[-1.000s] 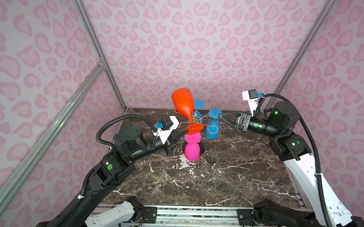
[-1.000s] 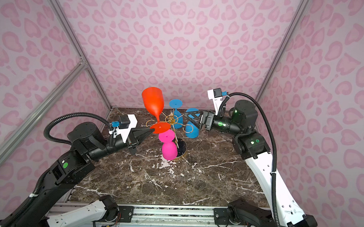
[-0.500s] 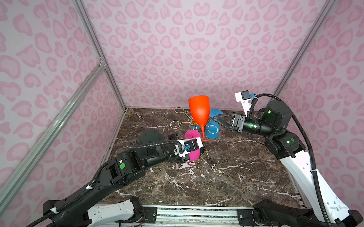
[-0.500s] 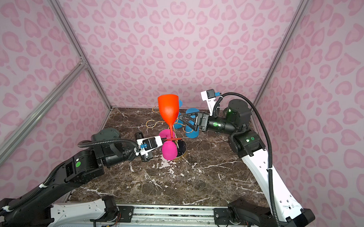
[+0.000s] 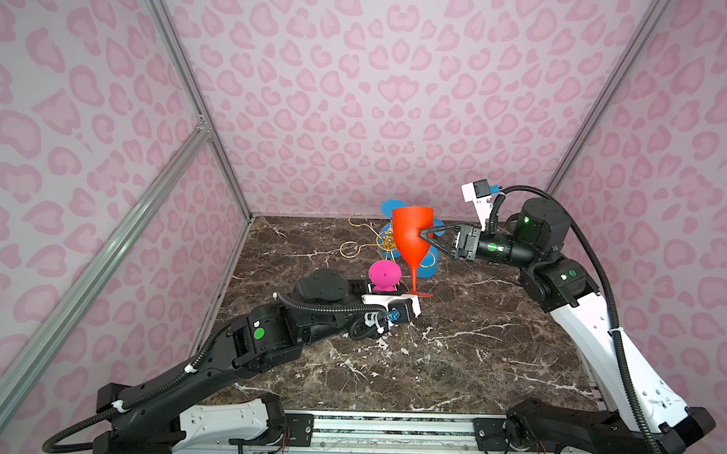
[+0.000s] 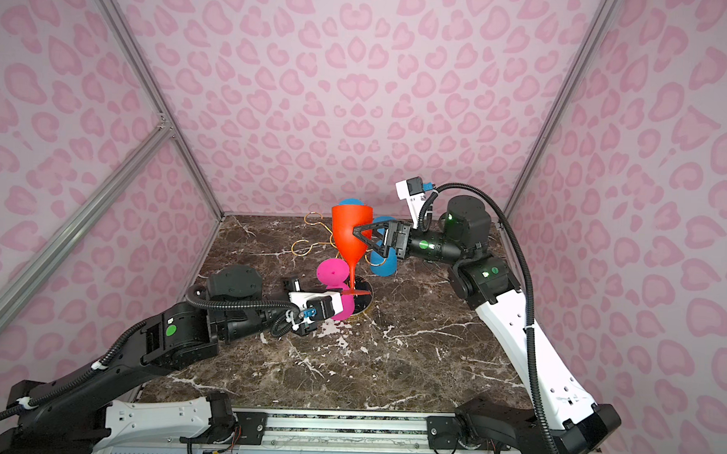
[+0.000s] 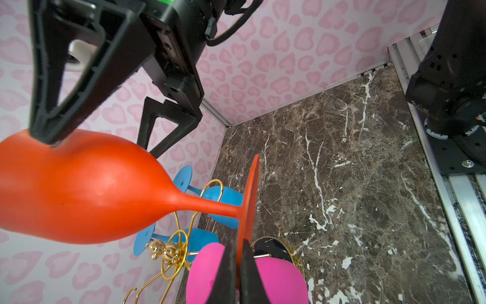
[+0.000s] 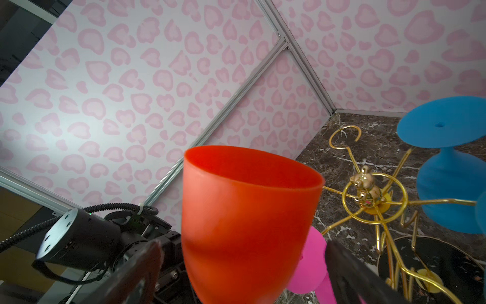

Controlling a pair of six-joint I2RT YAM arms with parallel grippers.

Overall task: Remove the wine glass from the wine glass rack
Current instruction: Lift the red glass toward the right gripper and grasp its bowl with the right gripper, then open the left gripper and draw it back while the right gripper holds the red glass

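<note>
An orange-red wine glass [image 5: 411, 234] [image 6: 351, 236] stands upright in the air in front of the wine glass rack [image 5: 388, 239] [image 6: 307, 247], clear of its gold arms. My left gripper [image 5: 413, 297] [image 6: 343, 294] [image 7: 238, 252] is shut on the rim of the glass's flat foot [image 7: 248, 200]. My right gripper [image 5: 424, 235] [image 6: 359, 236] [image 8: 242, 263] is open, one finger on each side of the bowl [image 8: 244, 218]. The right wrist view shows a gap between each finger and the bowl. The rack's round black base [image 7: 273, 247] [image 8: 434, 260] lies just behind the foot.
A pink glass [image 5: 384, 274] [image 6: 333, 272] [image 7: 278, 279] hangs upside down on the rack right behind my left fingers. Two blue glasses [image 5: 429, 265] [image 6: 383, 264] [image 8: 447, 189] hang on its far side. Pink walls close in at the back and both sides.
The left arm swung low and right, turning the orange-red glass from tilted to upright and bringing it beside the right gripper. The right gripper moved in around the bowl and opened wider.
</note>
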